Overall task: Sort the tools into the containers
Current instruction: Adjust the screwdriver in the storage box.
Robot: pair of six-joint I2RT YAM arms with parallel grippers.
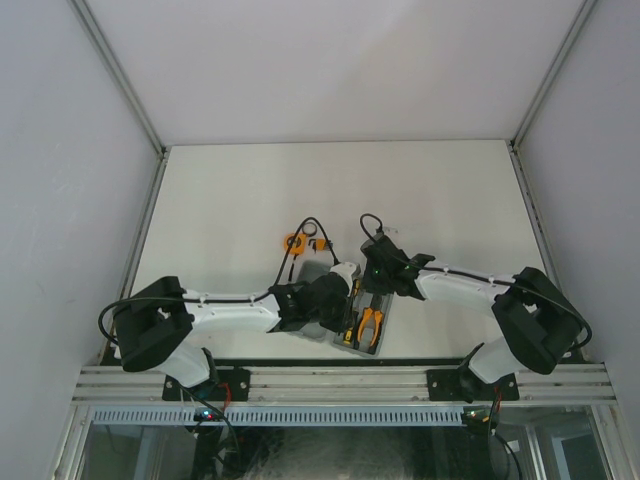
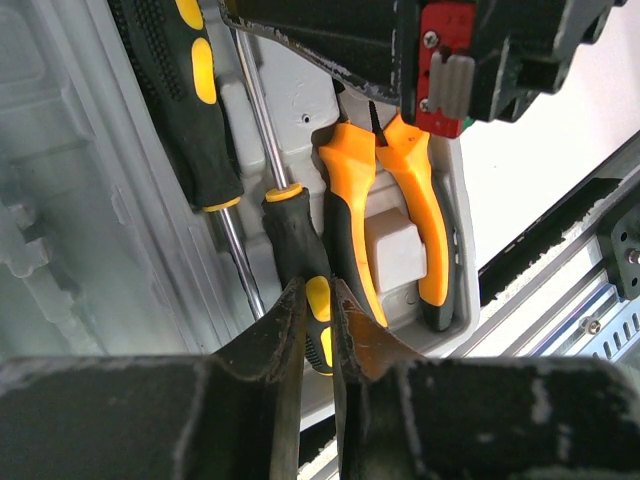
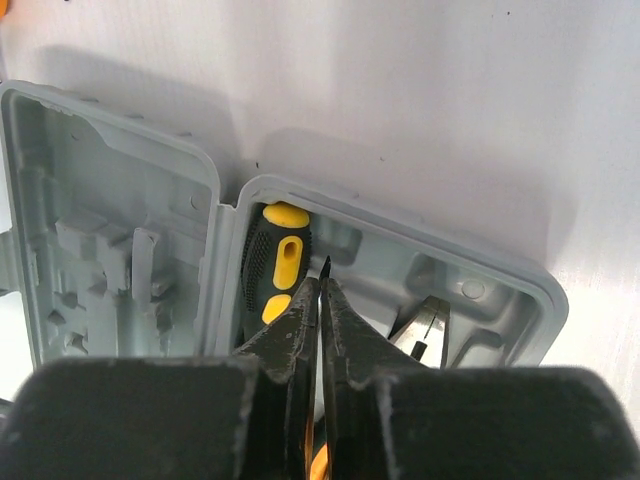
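The open grey tool case [image 1: 318, 274] lies at the table's near middle. One black-and-yellow screwdriver [image 2: 195, 110] lies in a recess of it, also seen in the right wrist view [image 3: 275, 262]. The orange-handled pliers [image 2: 385, 210] lie in the same half. My left gripper [image 2: 318, 285] is nearly shut just over the handle of the second screwdriver [image 2: 300, 240], between the first one and the pliers. My right gripper [image 3: 322, 282] is shut on that screwdriver's thin shaft, whose tip [image 3: 325, 266] pokes out past the fingers. The round orange tape measure [image 1: 296, 241] lies on the table behind the case.
A small orange-black item [image 1: 322, 241] lies beside the tape measure. The case's other half [image 3: 100, 230] shows bare moulded recesses. The aluminium frame rail [image 2: 590, 300] runs along the table's near edge, close to the case. Both arms crowd over the case.
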